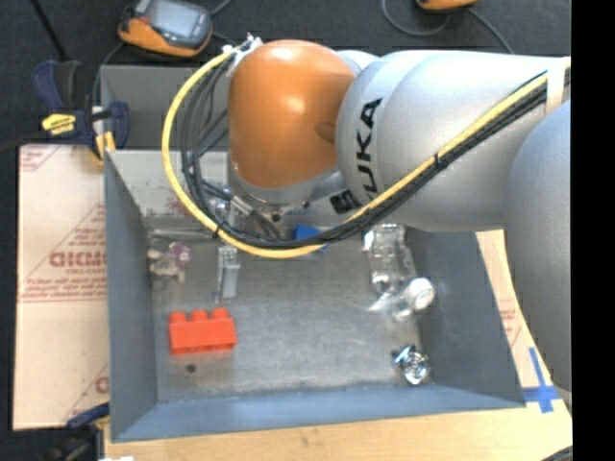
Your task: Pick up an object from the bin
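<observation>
Approach step, nothing lifted yet. Hovering with jaws over bin (130,296) left half, opening hidden under orange cover (283,113), cannot tell. Nearest: red studded brick (202,332), by lower-left corner. Next: centre, descend, close.

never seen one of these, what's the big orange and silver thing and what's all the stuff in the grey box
The silver shape is a robot arm reaching in from the right; the orange dome is a cover on its wrist. One camera looks down from above, slightly sideways. Under the dome hangs the gripper, its grabbing tool, over the left of a grey metal bin. In it lie a red toy brick nearest the gripper, a purplish piece at left, a clear plastic piece beside a white cap at the right, and a shiny metal bit front right. Whether it holds anything I cannot tell.
</observation>
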`<state>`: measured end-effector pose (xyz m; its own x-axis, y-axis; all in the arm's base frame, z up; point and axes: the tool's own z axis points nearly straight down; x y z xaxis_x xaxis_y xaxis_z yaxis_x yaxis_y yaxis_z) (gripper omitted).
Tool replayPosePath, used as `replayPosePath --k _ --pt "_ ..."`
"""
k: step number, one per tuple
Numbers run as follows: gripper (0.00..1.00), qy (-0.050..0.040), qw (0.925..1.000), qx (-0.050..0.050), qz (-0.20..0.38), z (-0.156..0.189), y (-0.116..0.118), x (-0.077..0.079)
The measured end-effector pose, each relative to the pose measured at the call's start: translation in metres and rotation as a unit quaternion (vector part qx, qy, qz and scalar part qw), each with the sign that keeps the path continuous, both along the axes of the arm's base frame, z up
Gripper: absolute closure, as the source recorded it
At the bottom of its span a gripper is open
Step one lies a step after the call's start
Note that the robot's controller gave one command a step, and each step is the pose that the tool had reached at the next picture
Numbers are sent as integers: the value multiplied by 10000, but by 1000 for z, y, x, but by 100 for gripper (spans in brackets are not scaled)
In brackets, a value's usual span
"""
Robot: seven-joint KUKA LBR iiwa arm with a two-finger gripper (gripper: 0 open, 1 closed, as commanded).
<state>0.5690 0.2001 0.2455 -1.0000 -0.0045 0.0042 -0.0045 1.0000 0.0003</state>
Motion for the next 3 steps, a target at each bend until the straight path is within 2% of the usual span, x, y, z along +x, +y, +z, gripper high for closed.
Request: replayPosePath --k 1,2,3 --pt "0 12 10000 -15 -8 -124 -59 -29" --pt "0 3 9988 4 488 -178 -8 -70" --pt "100 -26 9990 8 439 -175 -10 -67"
